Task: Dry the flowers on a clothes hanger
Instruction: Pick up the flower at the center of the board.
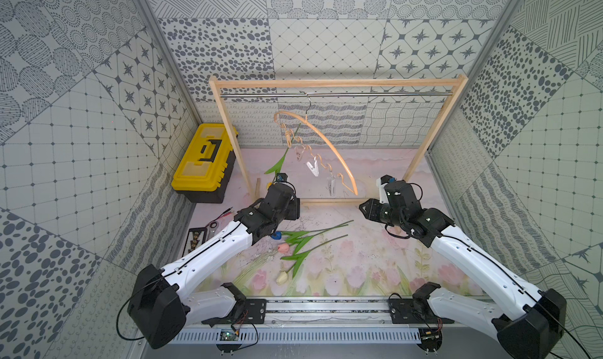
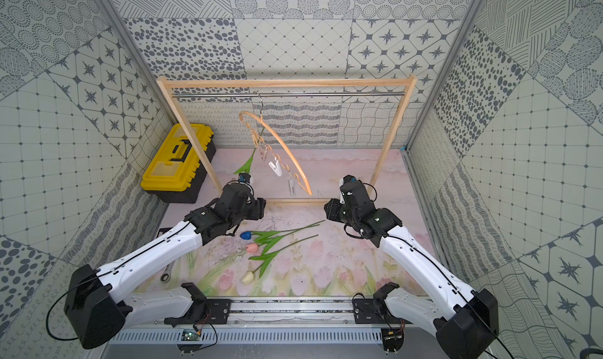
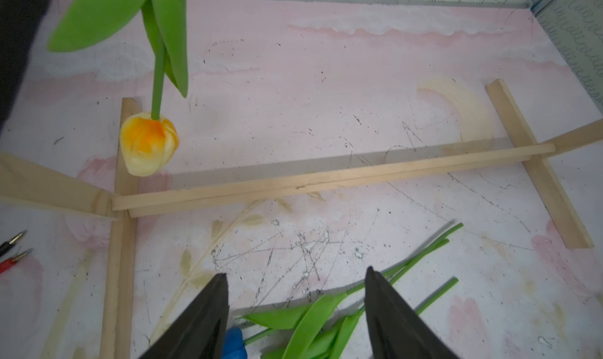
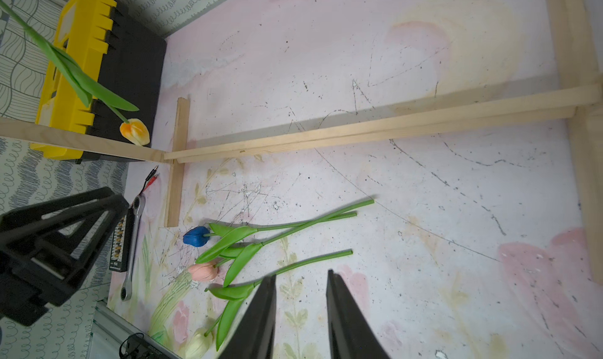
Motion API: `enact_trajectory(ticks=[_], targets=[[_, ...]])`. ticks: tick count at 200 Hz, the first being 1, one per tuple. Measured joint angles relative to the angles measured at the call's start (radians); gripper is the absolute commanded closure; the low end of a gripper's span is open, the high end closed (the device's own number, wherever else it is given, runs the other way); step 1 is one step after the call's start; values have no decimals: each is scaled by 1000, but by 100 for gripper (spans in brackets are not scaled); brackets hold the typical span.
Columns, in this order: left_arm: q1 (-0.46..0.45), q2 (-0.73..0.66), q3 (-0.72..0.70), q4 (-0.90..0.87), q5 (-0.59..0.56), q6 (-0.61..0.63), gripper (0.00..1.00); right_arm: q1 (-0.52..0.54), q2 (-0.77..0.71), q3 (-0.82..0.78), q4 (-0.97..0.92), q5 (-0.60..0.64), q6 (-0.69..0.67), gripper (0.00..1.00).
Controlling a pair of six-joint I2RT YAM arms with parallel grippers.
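Hovering with left gripper [image 3: 296, 272] and right gripper [image 4: 301, 274] both gaping, empty. Found yellow tulip [image 3: 148, 143] hung from hanger [image 1: 326, 138], three flowers [image 4: 238, 238] flat on scuffed mat [image 1: 375, 259]. Noted frame [image 1: 326, 83], toolbox [image 1: 202, 158], wrench [image 4: 131, 253] nearby; patterned walls [image 1: 326, 47].

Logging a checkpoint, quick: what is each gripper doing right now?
Left gripper: open, holding nothing.
Right gripper: narrowly open, holding nothing.
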Motion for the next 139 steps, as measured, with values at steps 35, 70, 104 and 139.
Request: enact_trajectory(ticks=[35,70,104,139], targets=[[-131,27,-5,-90,11,0,72,-50,-2,0,-22,-2,16,69],[-222,153,8,-137,95,19,74,-63,-4,-1,-39,-1,27,69],[-274,312,54,-147,193,46,72,-69,-24,-14,-55,1,44,69],[-293,418,89,-151,267,74,65,-79,-55,-22,-72,4,45,69]])
